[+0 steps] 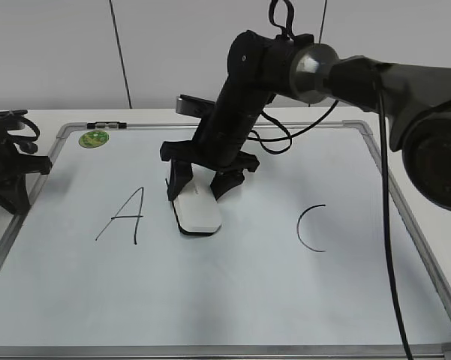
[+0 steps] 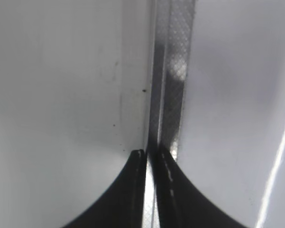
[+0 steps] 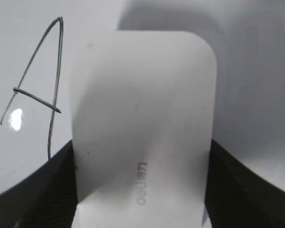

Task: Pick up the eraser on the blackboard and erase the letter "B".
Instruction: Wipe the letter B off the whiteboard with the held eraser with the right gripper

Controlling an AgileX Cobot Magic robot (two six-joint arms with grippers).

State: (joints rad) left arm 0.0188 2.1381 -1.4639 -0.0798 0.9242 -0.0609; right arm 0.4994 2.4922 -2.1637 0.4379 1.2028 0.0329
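Observation:
The white eraser [image 1: 197, 214] lies flat on the blackboard [image 1: 248, 300], a white board with a silver frame, between the black "A" [image 1: 124, 216] and the curved "C" [image 1: 309, 229]. My right gripper [image 1: 201, 191] reaches across to the middle and is shut on the eraser, one black finger on each long side. In the right wrist view the eraser [image 3: 142, 95] fills the space between the fingers [image 3: 142, 147], with the "A" [image 3: 42, 80] to its left. The letter "B" does not show; the eraser and gripper cover its spot. My left gripper [image 2: 151, 154] is shut and empty over the board's frame [image 2: 173, 95].
A round green magnet [image 1: 94, 139] sits at the board's far left corner, with a small dark marker [image 1: 106, 124] on the frame beside it. The left arm [image 1: 7, 165] rests by the board's left edge. A cable [image 1: 386, 247] hangs across the right side.

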